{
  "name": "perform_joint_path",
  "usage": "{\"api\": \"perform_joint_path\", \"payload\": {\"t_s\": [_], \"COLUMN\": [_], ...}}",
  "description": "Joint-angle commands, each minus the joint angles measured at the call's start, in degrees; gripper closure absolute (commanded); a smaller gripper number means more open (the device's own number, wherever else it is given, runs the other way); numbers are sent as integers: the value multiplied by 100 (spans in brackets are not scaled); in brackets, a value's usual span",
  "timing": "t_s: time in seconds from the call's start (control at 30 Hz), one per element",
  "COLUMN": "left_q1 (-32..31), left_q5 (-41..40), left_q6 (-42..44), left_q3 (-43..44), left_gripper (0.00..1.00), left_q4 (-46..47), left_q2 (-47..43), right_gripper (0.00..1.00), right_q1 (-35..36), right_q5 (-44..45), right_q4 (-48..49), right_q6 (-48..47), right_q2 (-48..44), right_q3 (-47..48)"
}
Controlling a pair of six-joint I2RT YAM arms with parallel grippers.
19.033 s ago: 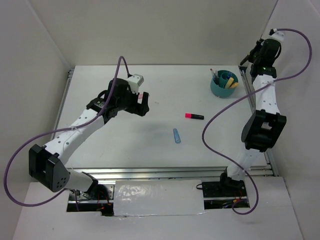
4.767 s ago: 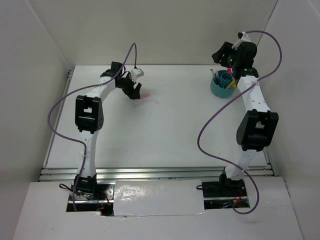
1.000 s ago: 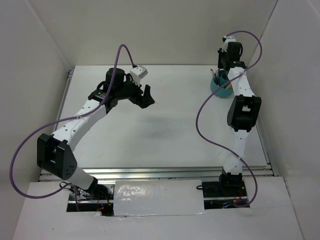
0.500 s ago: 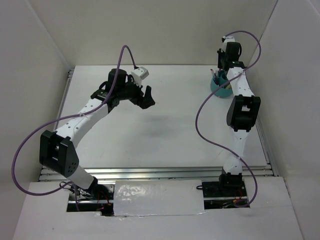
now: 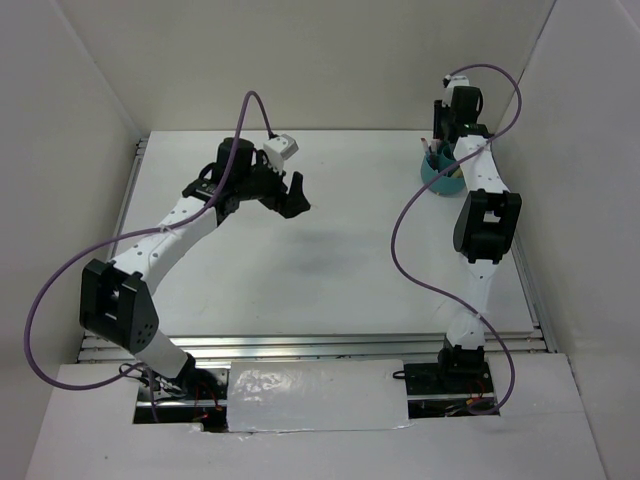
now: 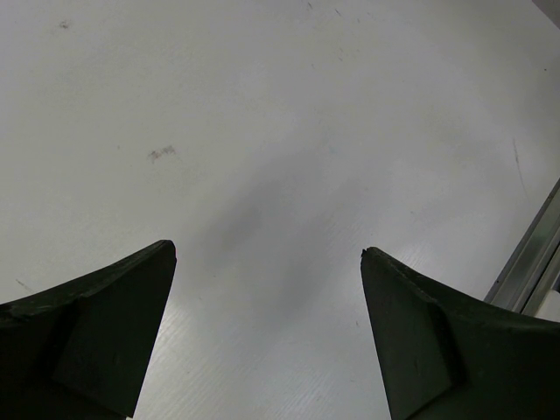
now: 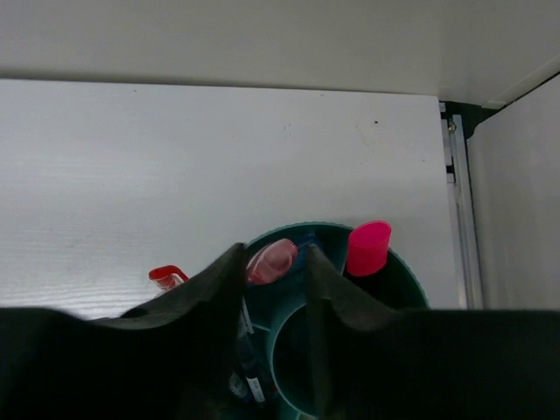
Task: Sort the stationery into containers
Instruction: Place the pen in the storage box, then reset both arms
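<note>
The teal container (image 5: 440,180) stands at the table's back right, and my right gripper (image 7: 273,251) hangs directly over it. Its jaws are parted a little. The pink eraser (image 7: 271,261) rests inside the container (image 7: 411,280) just past the fingertips, against the left finger and apart from the right one. A pink marker cap (image 7: 367,247) and a red pen clip (image 7: 166,276) stick up from other compartments. My left gripper (image 5: 292,195) hovers over bare table at back left, wide open (image 6: 267,249) with nothing between its fingers.
A metal rail (image 7: 455,175) runs along the table's right edge, close behind the container, with the side wall beyond it. Another rail stretch (image 6: 525,262) shows at the right of the left wrist view. A small dark smudge (image 6: 160,153) marks the table.
My right gripper's jaws have parted slightly over the container. The left arm has shifted its elbow a little; its gripper stays open in about the same place.
</note>
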Motion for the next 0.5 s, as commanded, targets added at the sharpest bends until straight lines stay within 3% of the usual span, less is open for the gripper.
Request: {"api": "perform_joint_path", "payload": {"t_s": [0.0,0.1,0.27,0.47], "left_q1": [26,166,693,1458], "left_q5": [19,89,632,890], "left_q6": [-82,-117,-108,-117], "left_q3": [266,257,643,645], "left_gripper": [1,1,1,1], "left_q4": [18,61,-184,-702], "left_q2": [33,7,7,-431], "right_gripper": [53,43,39,28], "right_q1": [9,10,62,211], "right_q5": [120,43,-564,-1249], "right_q4": [57,-4,-198,-14], "right_q6": [-66,-57,198,426], "right_q2": [-78,-314,-956,-2572], "right_q3": [25,34,-10,-956]}}
